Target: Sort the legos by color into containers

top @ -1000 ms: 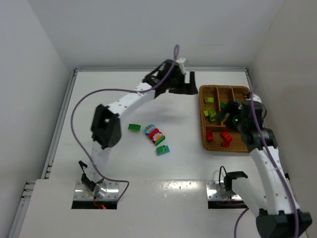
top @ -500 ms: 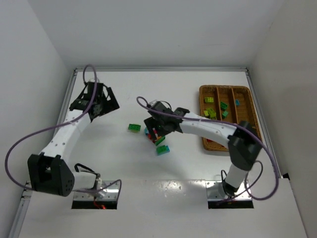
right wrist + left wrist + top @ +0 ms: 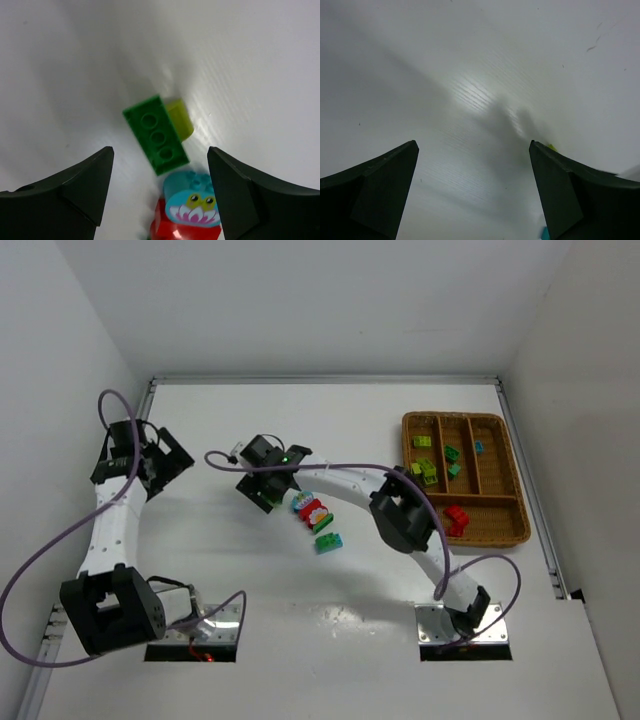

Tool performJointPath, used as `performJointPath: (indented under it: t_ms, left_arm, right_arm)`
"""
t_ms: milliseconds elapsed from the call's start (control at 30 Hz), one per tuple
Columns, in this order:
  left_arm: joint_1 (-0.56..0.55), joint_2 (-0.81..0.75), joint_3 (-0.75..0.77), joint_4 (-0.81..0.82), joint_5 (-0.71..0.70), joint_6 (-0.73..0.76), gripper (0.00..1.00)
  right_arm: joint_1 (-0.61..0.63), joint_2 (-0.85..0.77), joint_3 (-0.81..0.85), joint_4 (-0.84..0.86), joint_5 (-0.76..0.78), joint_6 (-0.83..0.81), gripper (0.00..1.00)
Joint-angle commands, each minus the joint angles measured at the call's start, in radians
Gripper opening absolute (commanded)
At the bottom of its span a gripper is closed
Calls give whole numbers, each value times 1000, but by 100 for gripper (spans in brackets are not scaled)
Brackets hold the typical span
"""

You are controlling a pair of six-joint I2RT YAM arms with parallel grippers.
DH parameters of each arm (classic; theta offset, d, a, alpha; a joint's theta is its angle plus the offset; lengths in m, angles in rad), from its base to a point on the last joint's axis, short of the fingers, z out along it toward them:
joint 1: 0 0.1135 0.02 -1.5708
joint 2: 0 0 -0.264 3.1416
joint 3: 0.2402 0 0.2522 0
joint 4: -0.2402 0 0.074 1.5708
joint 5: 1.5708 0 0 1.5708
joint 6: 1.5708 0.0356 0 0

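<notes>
Right wrist view has the right jaws spread wide and empty above the dark green brick (image 3: pixel 156 135) on the table (image 3: pixel 260 50), likely lining up a grasp; the wicker tray (image 3: pixel 455 416) lies well apart; left jaws gape empty, parked aside.

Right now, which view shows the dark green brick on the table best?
The right wrist view: the green brick lies in plain sight between the open jaws, hollow underside showing. In the top view the right gripper hangs over it and mostly hides it. The left wrist view does not show it.
</notes>
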Motion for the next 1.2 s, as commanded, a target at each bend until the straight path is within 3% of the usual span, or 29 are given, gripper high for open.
performJointPath:
  t_ms: [0, 267, 367, 400, 500, 600, 633, 733, 1000, 1167]
  left_arm:
    - [23, -24, -4, 11, 78, 7, 100]
    - [46, -15, -13, 22, 112, 7, 99]
    - [46, -15, -13, 22, 123, 7, 99]
    - [46, -15, -13, 22, 123, 7, 99]
    - [46, -15, -13, 40, 172, 28, 97]
    - [34, -15, -54, 121, 336, 51, 96]
    - [34, -15, -73, 155, 476, 51, 96]
    - [-17, -36, -149, 318, 691, 13, 93]
    - [-190, -17, -168, 492, 936, 17, 93]
    - [-339, 16, -168, 608, 1045, 8, 93]
  right_arm:
    - [-28, 53, 85, 8, -13, -64, 76]
    - [-46, 87, 79, 65, -52, -44, 55]
    - [-57, 87, 70, 76, -88, -20, 41]
    - [-57, 75, 70, 76, -100, -20, 31]
    - [-81, -11, -10, 119, -158, 37, 16]
    - [-147, -132, -160, 220, -299, 132, 14]
    - [-175, -239, -215, 263, -353, 164, 14]
    - [-287, -396, -430, 419, -534, 268, 14]
    - [-463, -691, -728, 511, -850, 394, 14]
    - [-503, -798, -860, 700, -1025, 540, 14]
